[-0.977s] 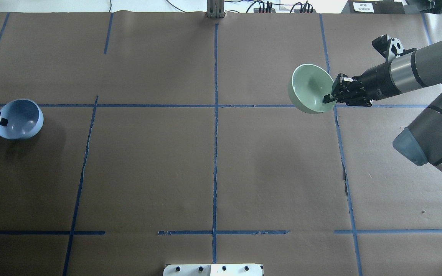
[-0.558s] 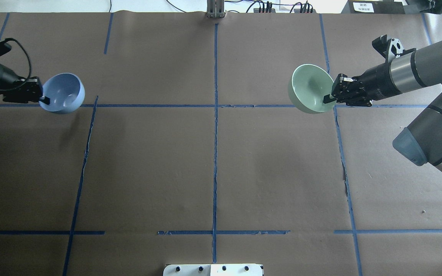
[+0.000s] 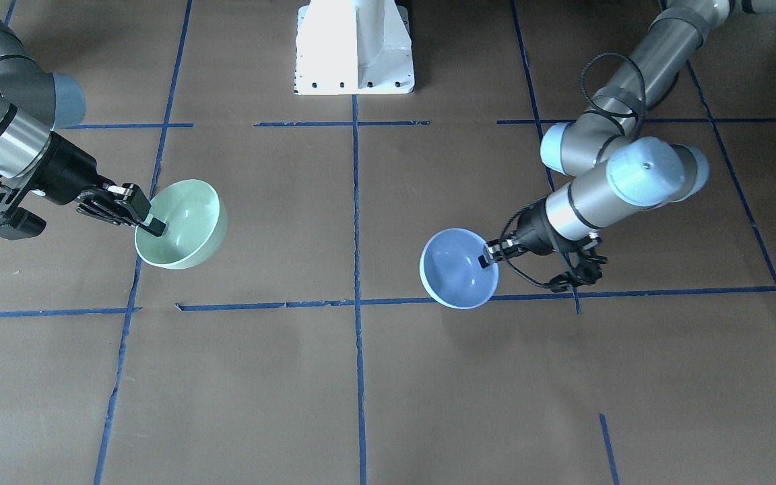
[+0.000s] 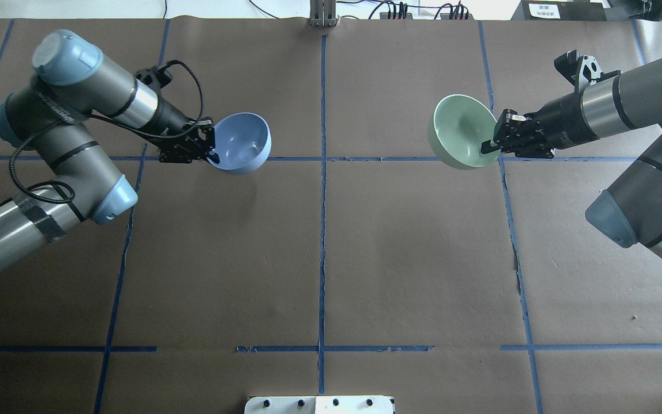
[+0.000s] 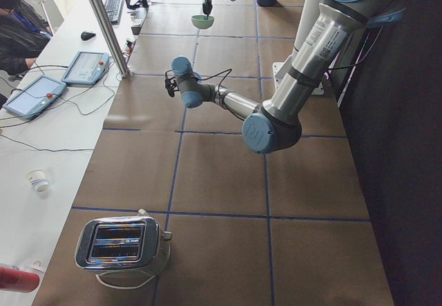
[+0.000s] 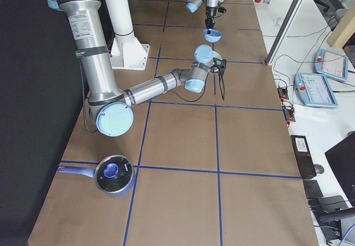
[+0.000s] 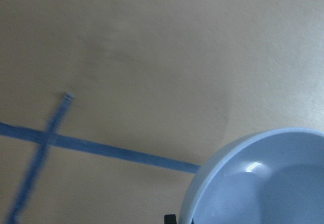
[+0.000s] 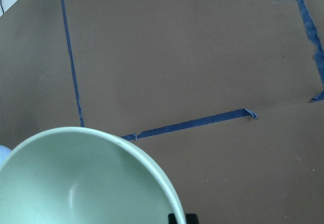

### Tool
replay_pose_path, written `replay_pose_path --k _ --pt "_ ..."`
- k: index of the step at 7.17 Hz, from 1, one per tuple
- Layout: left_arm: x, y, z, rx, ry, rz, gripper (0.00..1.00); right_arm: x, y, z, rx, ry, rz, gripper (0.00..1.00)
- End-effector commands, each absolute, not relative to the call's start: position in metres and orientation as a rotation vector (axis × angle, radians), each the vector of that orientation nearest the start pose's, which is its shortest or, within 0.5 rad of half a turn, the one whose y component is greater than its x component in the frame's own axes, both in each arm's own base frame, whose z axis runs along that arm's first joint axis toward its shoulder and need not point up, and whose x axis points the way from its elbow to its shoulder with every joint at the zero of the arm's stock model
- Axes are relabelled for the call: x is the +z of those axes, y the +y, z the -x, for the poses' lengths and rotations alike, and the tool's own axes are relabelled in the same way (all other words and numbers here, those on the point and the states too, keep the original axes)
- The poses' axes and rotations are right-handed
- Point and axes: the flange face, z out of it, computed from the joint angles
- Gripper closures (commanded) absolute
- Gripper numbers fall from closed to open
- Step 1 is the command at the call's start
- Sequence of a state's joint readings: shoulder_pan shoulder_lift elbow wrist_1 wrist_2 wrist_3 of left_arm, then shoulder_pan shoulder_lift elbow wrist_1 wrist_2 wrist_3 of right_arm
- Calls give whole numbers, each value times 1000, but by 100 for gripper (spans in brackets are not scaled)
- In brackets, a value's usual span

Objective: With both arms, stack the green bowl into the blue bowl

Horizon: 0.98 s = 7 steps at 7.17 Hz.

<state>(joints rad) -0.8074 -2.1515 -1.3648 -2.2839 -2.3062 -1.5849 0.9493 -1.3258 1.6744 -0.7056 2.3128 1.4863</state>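
The blue bowl (image 4: 241, 143) hangs in the air left of the table's centre line, held by its rim in my left gripper (image 4: 210, 154), which is shut on it. It also shows in the front view (image 3: 459, 268) and fills the corner of the left wrist view (image 7: 263, 183). The green bowl (image 4: 462, 133) is held above the table on the right, its rim pinched by my shut right gripper (image 4: 489, 147). It shows in the front view (image 3: 182, 223) and the right wrist view (image 8: 86, 181). The two bowls are far apart.
Brown paper with blue tape lines (image 4: 322, 190) covers the table. The white pedestal base (image 3: 354, 47) stands at the robot's edge. A toaster (image 5: 123, 244) sits at the left end, and a lidded saucepan (image 6: 113, 174) at the right end.
My left arm has carried the blue bowl from the far left edge toward the table's centre. The right arm and green bowl have barely moved.
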Motion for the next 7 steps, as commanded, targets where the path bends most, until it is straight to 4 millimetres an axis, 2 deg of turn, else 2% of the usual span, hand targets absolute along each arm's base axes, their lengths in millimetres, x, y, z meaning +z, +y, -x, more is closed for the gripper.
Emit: replay_pose_path --k 1,2,3,4,5,6,7 --pt "247 -498 -505 -321 1169 185 100 372 -506 283 284 -1317 -7 99" --pt "240 -470 -539 -314 1152 139 100 372 -505 284 283 -1316 -6 99" --pt "243 -445 -565 -299 1137 118 100 371 -505 285 279 -1318 -5 99" --pt "240 -444 -566 -298 1141 114 98 371 -505 285 280 -1318 -7 99" --pt "240 -443 -567 -295 1140 111 86 371 -505 286 280 -1317 -6 99" --pt "239 -442 -566 -288 1143 107 28 371 -505 286 280 -1317 -6 99" --pt "234 -438 -557 -283 1159 100 0 371 -505 286 280 -1317 -6 99"
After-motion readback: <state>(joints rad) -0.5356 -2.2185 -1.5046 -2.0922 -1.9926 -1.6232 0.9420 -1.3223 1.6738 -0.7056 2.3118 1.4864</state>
